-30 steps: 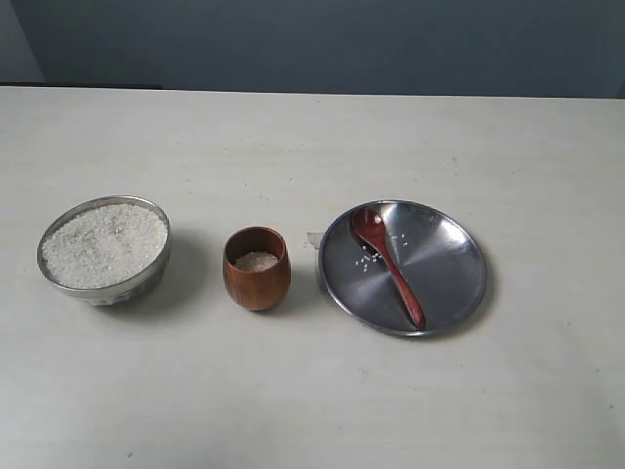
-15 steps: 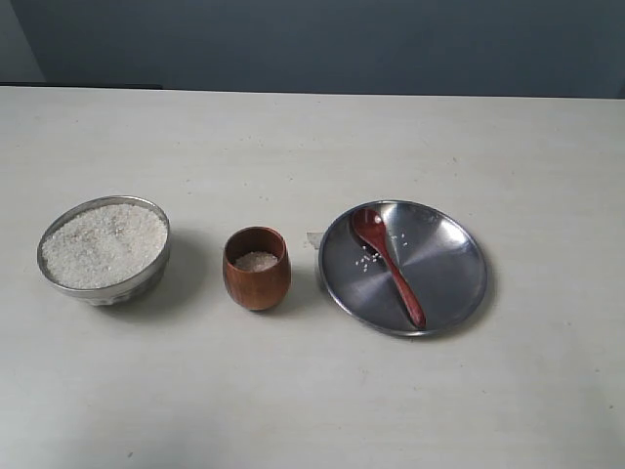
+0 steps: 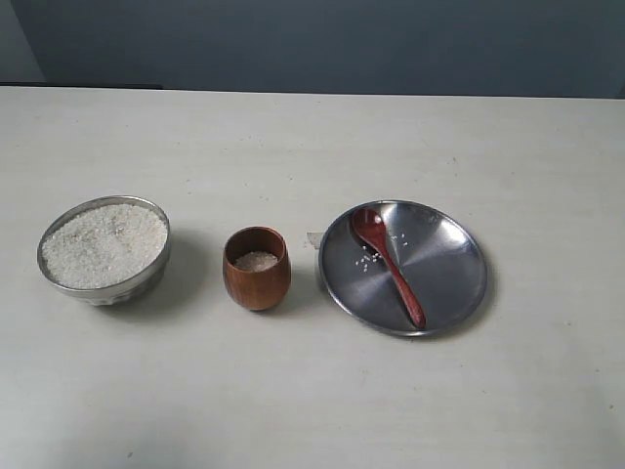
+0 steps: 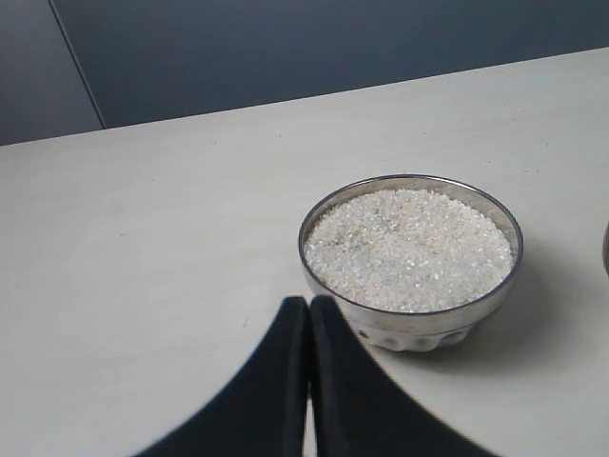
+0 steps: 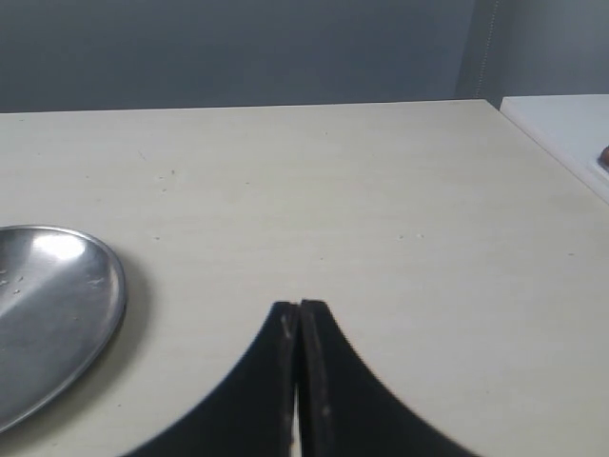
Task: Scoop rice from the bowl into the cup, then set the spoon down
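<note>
Lying on the plate, clear of both jaws, the spoon looks set down; cup holds some rice. Left jaws, just short of the bowl, and right jaws are pressed together, empty. Task appears finished.

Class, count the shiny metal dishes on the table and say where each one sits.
2. The bowl of rice stands at the left; the flat plate lies at the right, bearing the spoon. None seems hidden.
</note>
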`<state>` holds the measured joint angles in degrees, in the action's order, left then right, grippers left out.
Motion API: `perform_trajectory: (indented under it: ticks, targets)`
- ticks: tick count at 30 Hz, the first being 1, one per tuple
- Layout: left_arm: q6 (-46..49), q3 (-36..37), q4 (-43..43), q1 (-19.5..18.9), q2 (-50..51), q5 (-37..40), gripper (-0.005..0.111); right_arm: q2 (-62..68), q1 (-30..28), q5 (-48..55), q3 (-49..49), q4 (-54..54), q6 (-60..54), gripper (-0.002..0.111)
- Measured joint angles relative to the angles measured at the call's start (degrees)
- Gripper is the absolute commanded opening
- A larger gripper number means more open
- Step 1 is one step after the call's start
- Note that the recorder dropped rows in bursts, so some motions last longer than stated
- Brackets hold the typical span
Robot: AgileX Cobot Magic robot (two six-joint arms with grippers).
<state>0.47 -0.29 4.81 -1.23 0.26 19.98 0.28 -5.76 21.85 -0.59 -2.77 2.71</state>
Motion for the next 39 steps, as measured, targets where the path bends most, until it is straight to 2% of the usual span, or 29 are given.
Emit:
perform_trajectory:
  ticks: [39]
  targets:
    - [-0.1,0.0,-1.5,0.0,0.0,0.0,0.000,0.0,0.0,0.0,0.0,0.0,0.0,0.000]
